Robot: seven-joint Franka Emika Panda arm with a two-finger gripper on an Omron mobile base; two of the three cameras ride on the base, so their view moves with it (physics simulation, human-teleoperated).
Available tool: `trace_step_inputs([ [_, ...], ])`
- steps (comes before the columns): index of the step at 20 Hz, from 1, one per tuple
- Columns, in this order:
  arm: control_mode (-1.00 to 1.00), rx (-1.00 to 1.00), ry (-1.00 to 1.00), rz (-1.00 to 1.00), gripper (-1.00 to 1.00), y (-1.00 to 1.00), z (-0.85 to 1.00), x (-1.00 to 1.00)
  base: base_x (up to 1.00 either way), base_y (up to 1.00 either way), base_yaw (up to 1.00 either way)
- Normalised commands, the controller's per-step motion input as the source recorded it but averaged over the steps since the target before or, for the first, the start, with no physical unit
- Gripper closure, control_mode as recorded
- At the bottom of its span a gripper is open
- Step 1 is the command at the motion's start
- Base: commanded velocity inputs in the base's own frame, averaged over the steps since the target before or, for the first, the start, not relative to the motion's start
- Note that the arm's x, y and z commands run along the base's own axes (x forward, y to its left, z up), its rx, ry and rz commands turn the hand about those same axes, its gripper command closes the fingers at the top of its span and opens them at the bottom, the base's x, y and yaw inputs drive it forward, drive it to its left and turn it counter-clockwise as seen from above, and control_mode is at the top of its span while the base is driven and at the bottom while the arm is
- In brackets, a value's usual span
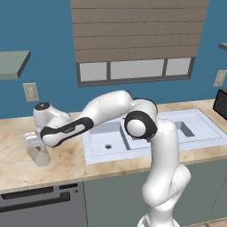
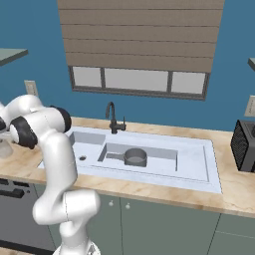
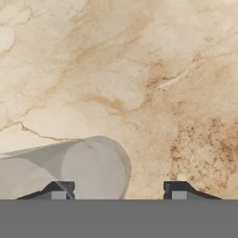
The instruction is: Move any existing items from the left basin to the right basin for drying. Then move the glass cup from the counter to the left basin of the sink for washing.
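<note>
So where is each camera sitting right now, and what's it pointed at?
Left base view: behind the arm's left, looking forward and down at the counter and sink; arm reaches left to the cup.
Right base view: behind its right, same sink, pan in the right basin; arm at left.
Hand view: on the hand, looking down on the counter, cup beside one fingertip.
All three share the counter and cup.

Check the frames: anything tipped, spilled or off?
One oddity: in the hand view the glass cup sits off-centre, over toward one finger rather than midway in the hand. Otherwise tidy: saucepan upright in the right basin, left basin empty, no spills on the counter.
</note>
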Motion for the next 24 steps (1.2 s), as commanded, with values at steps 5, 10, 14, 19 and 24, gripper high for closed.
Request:
trace_step_inputs([
  [5, -1.00, 0.04, -0.06, 0.00, 1.00, -0.11, -0.22, 0.00, 0.00, 0.00, 0.00],
  [10, -1.00, 0.04, 0.00, 0.00, 1.00, -0.01, -0.17, -0.03, 0.00, 0.00, 0.00],
  [14, -1.00, 0.10, 0.00, 0.00, 1.00, -0.07, 0.14, -0.27, 0.00, 0.00, 0.00],
  [19, -1.00, 0.07, 0.00, 0.00, 1.00, -0.23, 0.40, -0.16, 0.00, 0.00, 0.00],
  [24, -1.00, 0.03, 0.00, -0.03, 1.00, -0.46, 0.34, -0.02, 0.00, 0.00, 0.00],
])
